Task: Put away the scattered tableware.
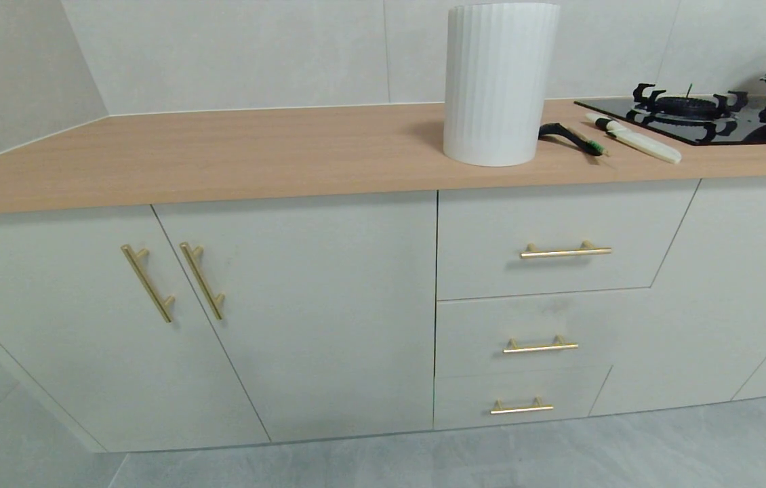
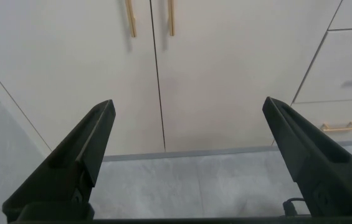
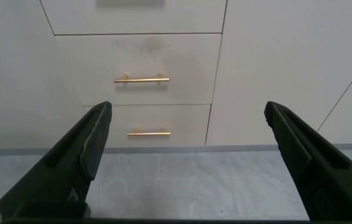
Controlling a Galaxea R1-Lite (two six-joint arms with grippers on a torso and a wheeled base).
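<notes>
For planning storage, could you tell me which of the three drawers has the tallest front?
The top drawer, directly under the countertop; the middle drawer and bottom drawer are shallower.

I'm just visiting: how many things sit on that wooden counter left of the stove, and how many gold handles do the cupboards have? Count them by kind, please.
White ribbed container: 1
Utensils lying beside it: 2 (dark-handled utensil, white utensil)
Gold door handles: 2
Gold drawer handles: 3
Total: 8
</notes>
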